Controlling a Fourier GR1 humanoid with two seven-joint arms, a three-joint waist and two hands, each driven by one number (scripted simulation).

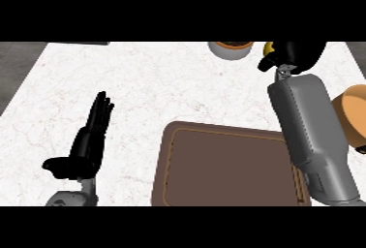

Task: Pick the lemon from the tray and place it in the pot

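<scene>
White marbled counter (157, 82) fills most of the view, with a brown tray (229, 169) at its near edge. The right hand (297, 52) is far off at the top, past the tray, its fingers curled round the lemon (269, 48) (only a sliver of yellow shows at the hand's left side). The lemon hangs just to the right of the grey pot (230, 52), not over it. An orange-brown round thing (350, 114) sits at the right edge, partly behind the forearm. The left hand (91, 138) rests at the left, fingers straight and holding nothing.
</scene>
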